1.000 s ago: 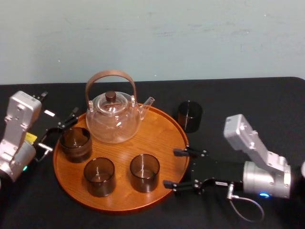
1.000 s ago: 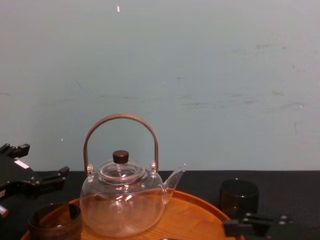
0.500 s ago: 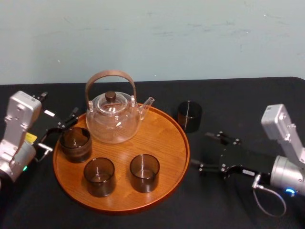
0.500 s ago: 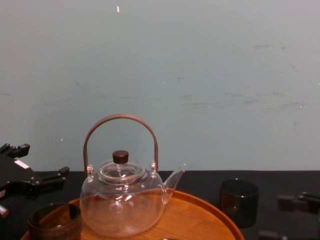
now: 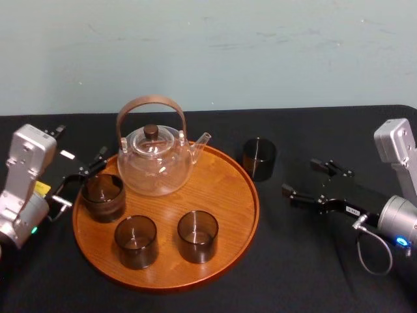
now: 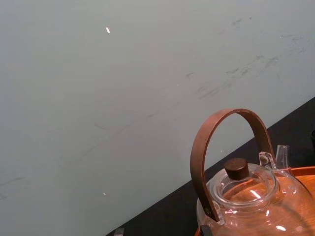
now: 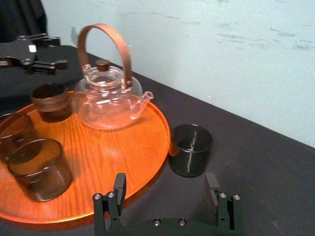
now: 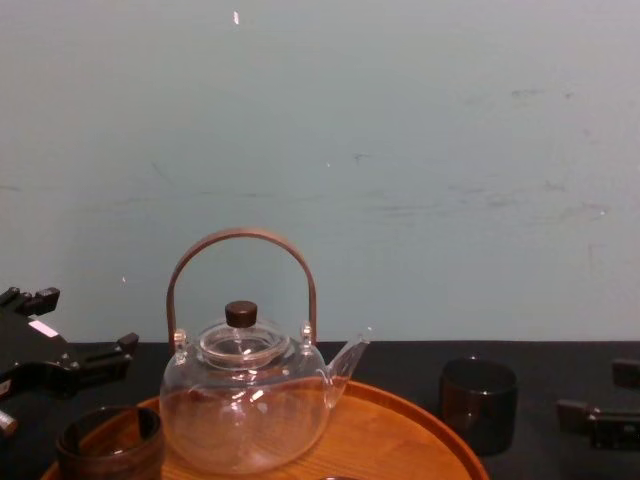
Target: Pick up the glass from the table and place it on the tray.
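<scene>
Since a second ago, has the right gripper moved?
Yes. The black right gripper, open, has drawn rightward, away from the round orange-brown wooden tray. The left gripper stays put.

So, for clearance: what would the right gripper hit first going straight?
Probably the dark glass on the table beside the tray; the open right gripper faces it. Left gripper parked beside tray.

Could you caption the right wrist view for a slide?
Open right pincer faces the dark glass standing beside the tray.

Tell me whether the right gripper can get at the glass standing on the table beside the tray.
Probably yes. The right gripper is open and faces the glass across bare table. The tray lies on the glass's other side, and nothing stands between.
</scene>
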{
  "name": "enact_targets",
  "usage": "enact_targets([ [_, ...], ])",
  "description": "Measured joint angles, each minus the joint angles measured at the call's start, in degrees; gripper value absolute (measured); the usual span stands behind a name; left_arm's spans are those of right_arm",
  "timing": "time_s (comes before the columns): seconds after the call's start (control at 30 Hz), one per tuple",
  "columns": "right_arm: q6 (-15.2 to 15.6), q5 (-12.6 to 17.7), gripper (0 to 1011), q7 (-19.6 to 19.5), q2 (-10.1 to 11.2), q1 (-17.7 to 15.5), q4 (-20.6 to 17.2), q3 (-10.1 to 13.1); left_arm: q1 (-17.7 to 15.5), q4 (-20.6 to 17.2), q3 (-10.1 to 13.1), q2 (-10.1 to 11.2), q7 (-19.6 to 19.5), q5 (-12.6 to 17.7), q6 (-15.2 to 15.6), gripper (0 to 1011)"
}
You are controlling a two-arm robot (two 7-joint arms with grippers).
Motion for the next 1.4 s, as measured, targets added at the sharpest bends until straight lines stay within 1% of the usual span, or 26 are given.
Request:
enact_targets([
  [0.23,3.2,-0.4,1003,-1.2,-2.1,1.7,2.3,0.5,0.0,0.0,0.0,0.0,0.0,0.0,0.0,1001],
  [0.5,6.5,-1.5,1002,-1.9,-4.2,4.8,5.6,0.1,0.0,0.0,0.0,0.0,0.0,0.0,0.0,1002],
  [0.63,7.2,-2.0,1002,-1.9,-4.9,6.0,6.9,-0.3,0.0,0.0,0.0,0.0,0.0,0.0,0.0,1001],
  [0.83,8.4,-3.5,1003,-1.9,-6.6,9.3,10.0,-1.4,0.0,0.0,0.0,0.0,0.0,0.0,0.0,1001],
  [1.03,8.5,-4.8,1002,-1.4,-8.1,11.9,12.9,-2.3,0.0,0.0,0.0,0.0,0.0,0.0,0.0,1001],
  [1.4,8.5,-7.0,1002,-0.1,-9.8,15.2,16.0,-3.8,0.0,0.0,0.0,0.0,0.0,0.0,0.0,1001],
])
